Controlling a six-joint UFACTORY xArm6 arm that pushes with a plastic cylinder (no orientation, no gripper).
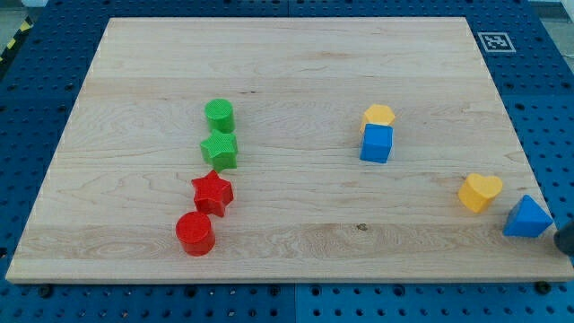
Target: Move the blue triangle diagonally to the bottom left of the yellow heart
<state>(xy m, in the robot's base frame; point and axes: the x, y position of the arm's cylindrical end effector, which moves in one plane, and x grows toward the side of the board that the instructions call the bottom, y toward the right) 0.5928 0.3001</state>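
The blue triangle [527,218] lies near the board's right edge, at the view's lower right. The yellow heart [480,191] sits just up and to the left of it, a small gap between them. A dark shape at the view's right edge is the lower end of my rod; my tip [566,248] is just right of the blue triangle and slightly below it, close to it. Whether it touches the triangle cannot be told. Most of the rod is cut off by the frame edge.
A yellow pentagon-like block [378,116] touches a blue cube [377,144] right of centre. At the left stand a green cylinder [219,114], green star [219,150], red star [213,192] and red cylinder [195,233]. A printed marker [496,41] sits on the blue surface just outside the wooden board's top right corner.
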